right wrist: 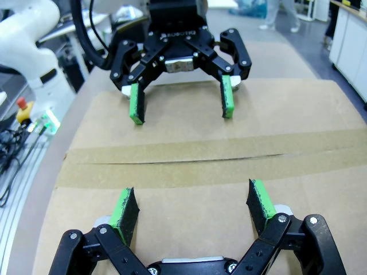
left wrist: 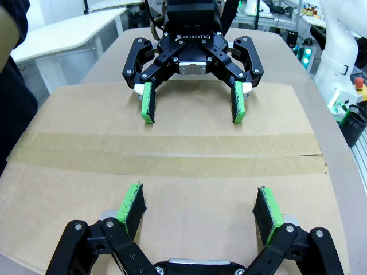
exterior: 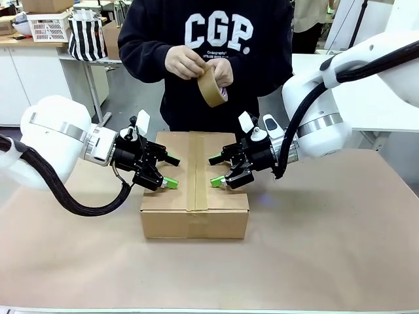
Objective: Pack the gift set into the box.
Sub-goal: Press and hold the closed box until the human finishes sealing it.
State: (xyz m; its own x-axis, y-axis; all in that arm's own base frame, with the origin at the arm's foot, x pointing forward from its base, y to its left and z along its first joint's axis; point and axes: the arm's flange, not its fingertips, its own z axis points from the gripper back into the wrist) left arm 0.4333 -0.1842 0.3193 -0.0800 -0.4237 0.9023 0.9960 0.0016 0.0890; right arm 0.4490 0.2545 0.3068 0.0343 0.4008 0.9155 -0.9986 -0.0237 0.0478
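Facing each other over the box (exterior: 163,219), left hand (exterior: 171,170) and right hand (exterior: 215,171) are both spread.

Brown paper (exterior: 327,248) covers the table. At eleven o'clock, a black-and-white striped bag (exterior: 87,39) stands beside a white basket (exterior: 49,27). At twelve, a brown tape roll (exterior: 211,88) shows against a dark sweatshirt (exterior: 268,65).

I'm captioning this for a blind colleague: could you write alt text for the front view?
A closed brown cardboard box sits on the table, with the left gripper and right gripper open over its top, one each side of its centre tape strip. Behind it, a person holds a roll of brown tape in both hands.
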